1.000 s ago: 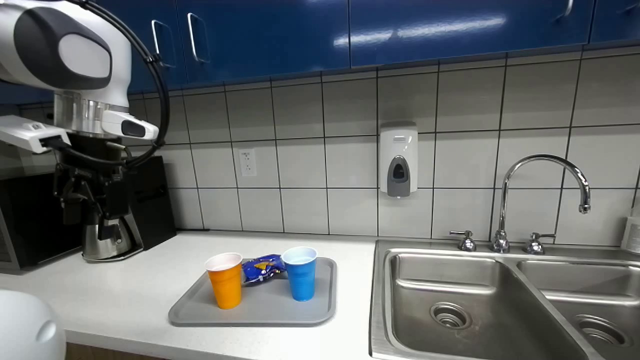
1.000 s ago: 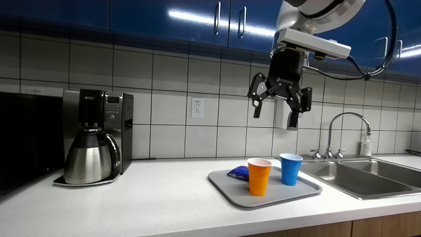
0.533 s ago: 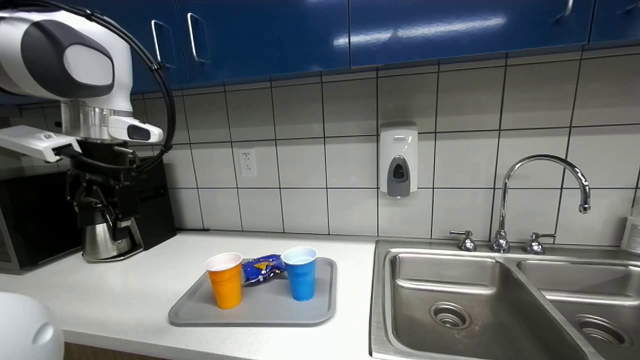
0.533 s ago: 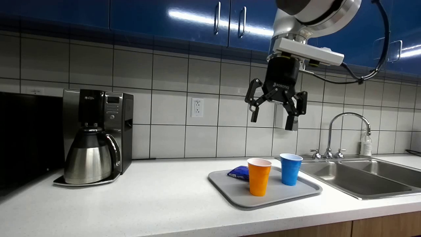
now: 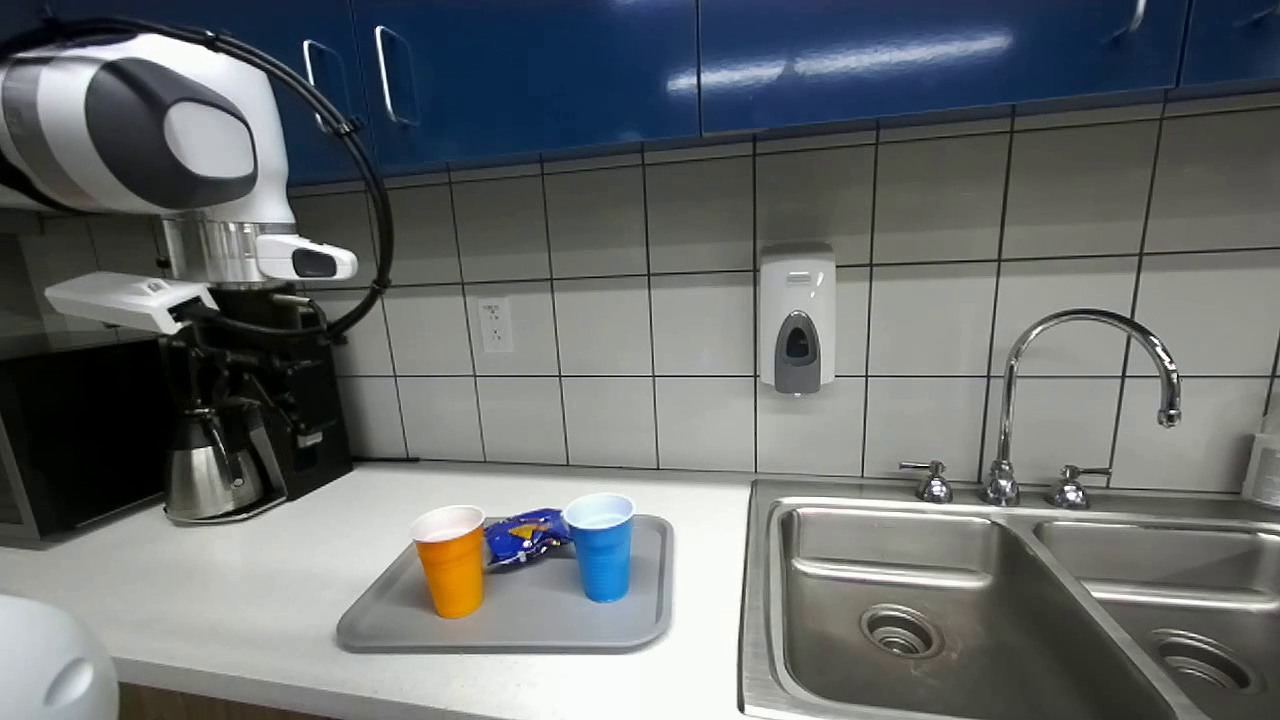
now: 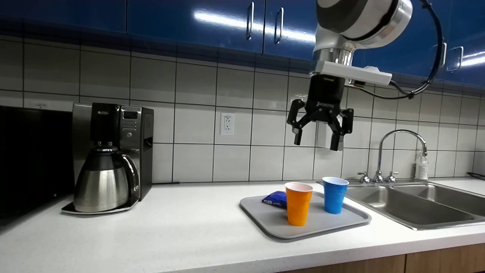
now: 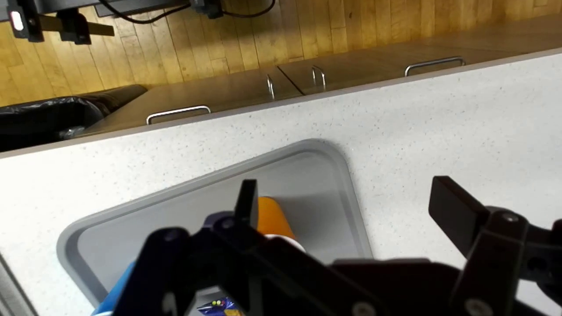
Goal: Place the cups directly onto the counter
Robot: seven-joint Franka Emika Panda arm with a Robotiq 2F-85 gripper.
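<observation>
Glossy blue cabinets (image 6: 197,22) run along the top, a streak of light shining across their doors, with a tiled wall (image 6: 195,125) under them. Below stretches the white counter (image 6: 151,239), and the double-bowl steel sink (image 5: 760,600) is let into it. The white-and-grey robot arm (image 6: 365,21) reaches in front of the cabinets. Farther along the counter stands the dark coffee maker (image 6: 130,131) with its steel carafe (image 6: 100,185); the pale brand mark up top is too small for me to read.

Near the sink lies the flat grey tray (image 5: 530,622). Well above it hangs the black gripper (image 6: 316,143), and across its body, in white letters, I read ROBOTIQ. Its jaws stand wide apart, unclenched, wall tile showing between them. The white soap dispenser (image 5: 797,295) on the wall carries a line of fine print I can't make out.

The orange cup (image 5: 453,568) and the blue cup (image 5: 603,552) both stand upright on the tray, apart from each other, the blue one nearer the sink; the tray is between them and the counter. Beside them lies a blue packet (image 5: 525,537) printed with yellow and orange, its wording unreadable from here. Last, the power outlet (image 6: 227,124) shows a trace of print, too tiny to read.
</observation>
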